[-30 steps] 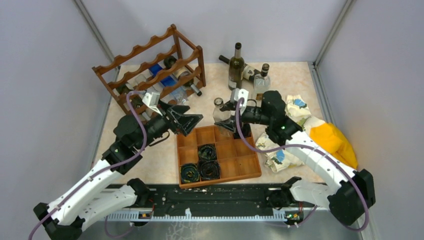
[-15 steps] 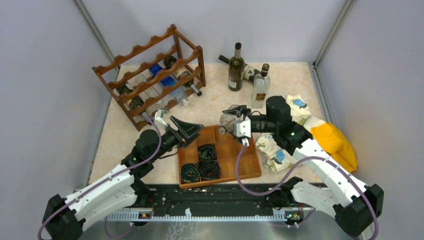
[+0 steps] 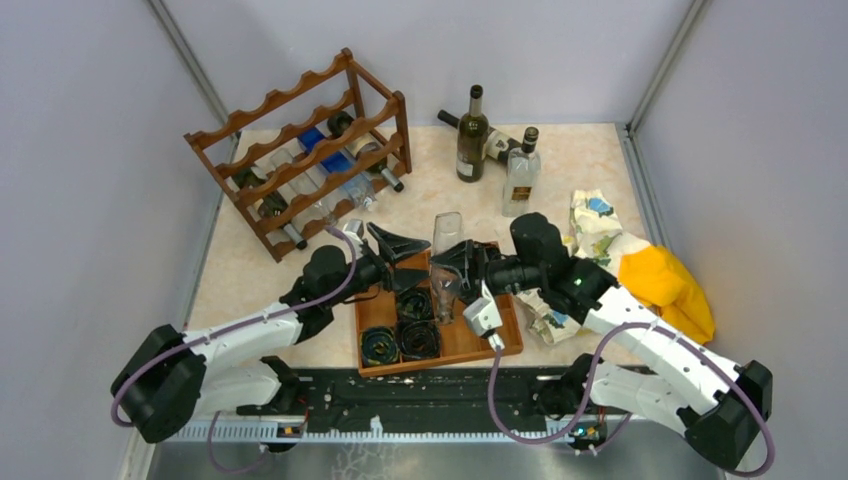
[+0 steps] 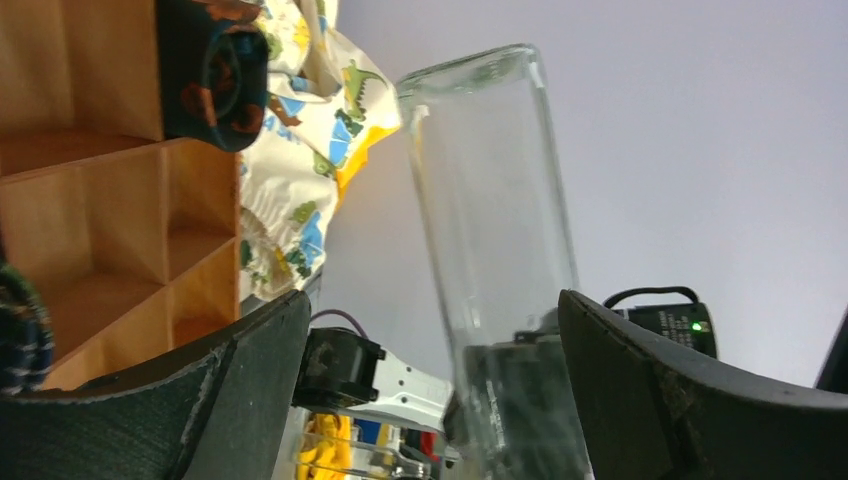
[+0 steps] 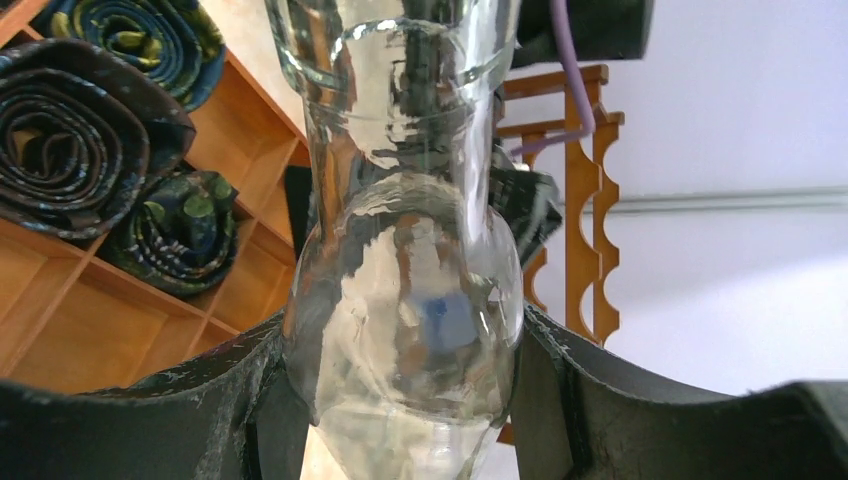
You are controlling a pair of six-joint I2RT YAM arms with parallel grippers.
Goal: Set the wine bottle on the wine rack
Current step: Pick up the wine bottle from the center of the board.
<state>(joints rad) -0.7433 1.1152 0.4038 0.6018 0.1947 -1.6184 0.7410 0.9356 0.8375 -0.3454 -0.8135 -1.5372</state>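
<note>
Swinging in from the rack side over the last second, the left gripper (image 3: 412, 260) now sits over the tray's back edge, while the right gripper (image 3: 455, 272) has carried the wine bottle (image 3: 446, 245) down from the tray's 12 o'clock edge and turned it over. The clear, empty bottle now stands roughly upright above the tray with its flat base at the top. The right jaws are closed on the bottle where the shoulder narrows to the neck, and both pads press the glass in the right wrist view. The left jaws are spread wide. Its wrist view shows the bottle's body standing between the two fingers with a clear gap only on the left side, so nothing is held there. The wine rack (image 3: 401, 128) stands at about 10 o'clock from the bottle, well apart from it, with bottles in its lower tiers and the top rails bare. This looks like the set-up for a handover to the arm nearer the rack, and the placing itself is not yet begun.
</note>
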